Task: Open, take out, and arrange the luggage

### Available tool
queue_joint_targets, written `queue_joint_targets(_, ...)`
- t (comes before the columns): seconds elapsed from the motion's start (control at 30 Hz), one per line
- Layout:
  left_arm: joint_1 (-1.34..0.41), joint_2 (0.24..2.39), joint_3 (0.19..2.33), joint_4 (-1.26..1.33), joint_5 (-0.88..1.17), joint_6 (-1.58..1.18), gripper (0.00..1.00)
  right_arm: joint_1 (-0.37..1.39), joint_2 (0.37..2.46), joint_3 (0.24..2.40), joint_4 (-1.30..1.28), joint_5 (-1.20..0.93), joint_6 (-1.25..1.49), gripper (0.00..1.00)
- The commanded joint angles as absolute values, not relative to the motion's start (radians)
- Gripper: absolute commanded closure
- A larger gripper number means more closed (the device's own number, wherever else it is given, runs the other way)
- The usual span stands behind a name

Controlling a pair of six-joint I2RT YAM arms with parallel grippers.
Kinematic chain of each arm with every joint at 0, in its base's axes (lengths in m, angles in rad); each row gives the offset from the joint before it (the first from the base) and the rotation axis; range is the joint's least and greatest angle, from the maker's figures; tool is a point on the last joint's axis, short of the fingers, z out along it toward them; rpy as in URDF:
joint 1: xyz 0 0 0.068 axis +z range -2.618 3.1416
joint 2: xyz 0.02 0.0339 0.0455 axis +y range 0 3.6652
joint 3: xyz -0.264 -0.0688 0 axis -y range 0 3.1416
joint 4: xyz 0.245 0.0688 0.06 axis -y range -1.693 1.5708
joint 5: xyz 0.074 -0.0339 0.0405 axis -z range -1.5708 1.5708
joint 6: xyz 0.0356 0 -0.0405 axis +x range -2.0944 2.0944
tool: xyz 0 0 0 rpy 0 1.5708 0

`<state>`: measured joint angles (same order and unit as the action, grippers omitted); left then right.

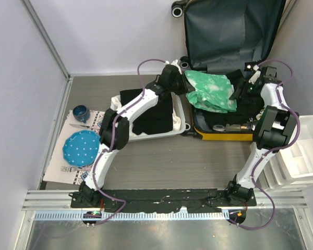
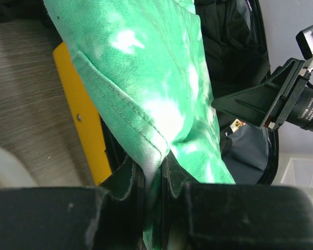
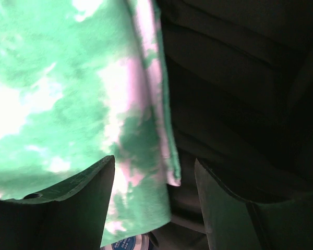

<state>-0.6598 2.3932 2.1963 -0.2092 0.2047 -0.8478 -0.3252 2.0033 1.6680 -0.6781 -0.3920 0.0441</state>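
The yellow suitcase (image 1: 224, 136) lies open at the back right, its dark grey lid (image 1: 229, 31) upright against the wall. My left gripper (image 1: 183, 83) is shut on a green-and-white tie-dye garment (image 1: 211, 91), holding it above the suitcase's left side; the left wrist view shows the cloth (image 2: 146, 83) pinched between the fingers (image 2: 126, 179), with the yellow shell edge (image 2: 81, 120) beside it. My right gripper (image 1: 243, 89) is open over the suitcase's dark clothes, next to the garment's right edge (image 3: 68, 88). Its fingers (image 3: 78, 200) straddle the cloth's hem without closing.
A white basket (image 1: 180, 125) holding black clothes stands left of the suitcase. A blue dotted plate (image 1: 81, 147) and a blue cup (image 1: 81, 112) sit on a patterned mat at left. White drawer bins (image 1: 302, 156) stand at right. Small items lie along the suitcase's front.
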Motion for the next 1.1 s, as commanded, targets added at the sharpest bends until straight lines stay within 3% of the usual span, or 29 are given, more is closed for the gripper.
queue_joint_targets(0.0, -0.592, 2.176, 2.148, -0.221, 0.224, -0.808, 1.00, -0.321, 1.945, 1.677, -0.655, -0.387, 0.035, 0.31)
queue_joint_targets(0.63, -0.512, 1.706, 1.675, -0.284, 0.396, -0.598, 1.00, -0.275, 1.873, 1.664, -0.676, -0.472, 0.040, 0.32)
queue_joint_targets(0.87, -0.323, 1.579, 1.511, -0.287, 0.390, -0.566, 1.00, -0.232, 1.875, 1.683, -0.690, -0.471, 0.032, 0.32)
queue_joint_targets(1.07, -0.252, 1.480, 1.221, -0.241, 0.413, -0.436, 1.00, -0.210, 1.885, 1.724, -0.709, -0.486, 0.012, 0.32)
